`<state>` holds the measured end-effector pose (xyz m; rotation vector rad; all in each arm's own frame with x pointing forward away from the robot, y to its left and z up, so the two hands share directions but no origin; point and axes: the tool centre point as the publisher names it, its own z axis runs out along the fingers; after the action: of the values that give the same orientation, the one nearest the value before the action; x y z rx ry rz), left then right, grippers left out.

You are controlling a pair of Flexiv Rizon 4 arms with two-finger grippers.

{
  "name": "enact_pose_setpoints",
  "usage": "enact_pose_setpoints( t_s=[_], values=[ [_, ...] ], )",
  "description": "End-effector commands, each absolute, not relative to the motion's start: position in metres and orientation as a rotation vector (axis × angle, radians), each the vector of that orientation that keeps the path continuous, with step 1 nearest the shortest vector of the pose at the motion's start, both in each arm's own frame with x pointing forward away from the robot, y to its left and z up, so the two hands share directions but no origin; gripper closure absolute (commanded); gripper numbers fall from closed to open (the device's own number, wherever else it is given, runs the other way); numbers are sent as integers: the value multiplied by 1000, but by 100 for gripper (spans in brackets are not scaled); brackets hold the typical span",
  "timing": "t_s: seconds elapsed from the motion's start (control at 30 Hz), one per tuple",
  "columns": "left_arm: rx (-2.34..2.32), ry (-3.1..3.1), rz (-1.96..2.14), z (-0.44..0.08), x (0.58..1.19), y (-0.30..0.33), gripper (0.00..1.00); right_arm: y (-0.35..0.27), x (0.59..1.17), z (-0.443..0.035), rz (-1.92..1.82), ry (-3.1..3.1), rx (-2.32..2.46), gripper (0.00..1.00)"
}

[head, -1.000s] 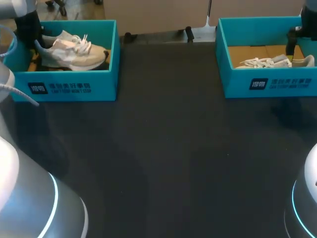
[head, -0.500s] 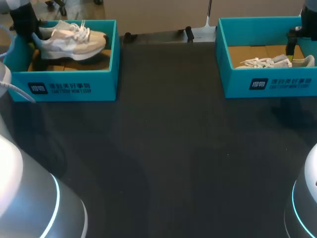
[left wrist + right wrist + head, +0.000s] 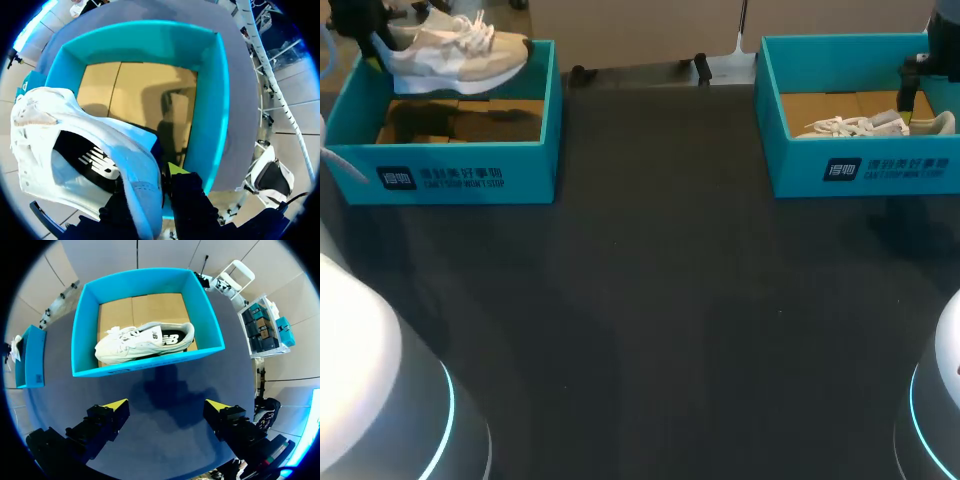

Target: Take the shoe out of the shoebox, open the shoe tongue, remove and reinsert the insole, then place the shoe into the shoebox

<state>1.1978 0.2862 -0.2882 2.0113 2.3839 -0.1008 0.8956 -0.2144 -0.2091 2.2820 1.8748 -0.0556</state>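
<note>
Shoe (image 3: 455, 55) held above box (image 3: 470, 172), ten o'clock.
Left claw (image 3: 159, 181) clamped its heel; right claw (image 3: 167, 409) spread wide by two-o'clock box (image 3: 865, 170).

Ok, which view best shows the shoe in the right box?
The right wrist view: the shoe shows toe to heel inside its box, ahead of the open right claw. The head view shows only its laces and top over the front wall. The left wrist view shows only the other shoe.
</note>
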Motion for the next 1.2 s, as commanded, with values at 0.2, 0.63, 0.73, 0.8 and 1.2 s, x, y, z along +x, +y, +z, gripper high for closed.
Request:
enact_pose_setpoints(
  t_s=[0.2, 0.63, 0.73, 0.8, 1.2],
  values=[
    [2071, 2324, -6, -213, 1154, 278, 100, -215, 894, -209, -54, 1873, 2281, 0],
    [2080, 2232, 127, -176, 1040, 235, 100, -215, 894, -209, -54, 1873, 2281, 0],
    [2090, 2206, 171, -173, 1011, 219, 100, -215, 894, -209, -54, 1873, 2281, 0],
    [2091, 2198, 200, -172, 985, 204, 100, -215, 894, -209, -54, 1873, 2281, 0],
    [1990, 2213, 282, -175, 883, 145, 100, -215, 894, -209, -54, 1873, 2281, 0]
  ],
)
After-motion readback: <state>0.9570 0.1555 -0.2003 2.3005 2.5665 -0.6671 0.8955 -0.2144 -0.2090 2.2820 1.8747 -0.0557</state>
